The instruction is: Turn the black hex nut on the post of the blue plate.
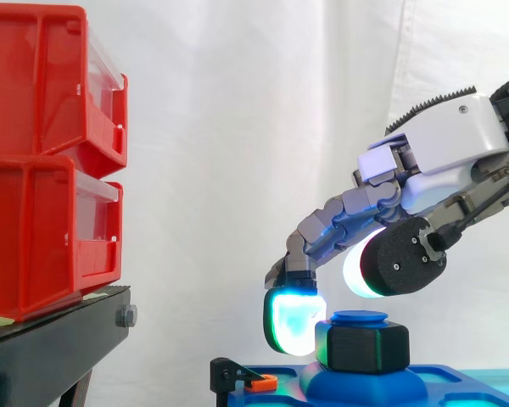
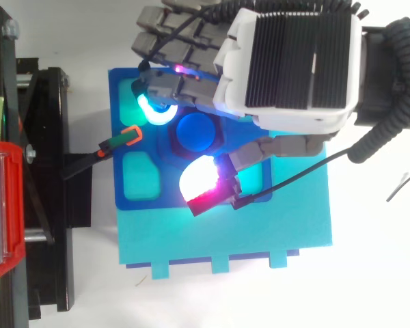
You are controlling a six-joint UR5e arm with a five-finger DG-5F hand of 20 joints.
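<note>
The hand (image 1: 450, 136) arches over the black hex nut (image 1: 362, 346) on the blue plate (image 2: 118, 171); whether it pinches I cannot tell; a loose hold would likely slip round the nut's flats.

A black hex nut (image 1: 360, 346) sits level on a short upright blue post (image 1: 360, 319), whose rounded cap shows above it. Both stand just beneath the hand (image 1: 450, 144), seemingly touching it on one side. The blue plate (image 1: 441, 386) lies flat underneath, reaching beyond the hand.
</note>
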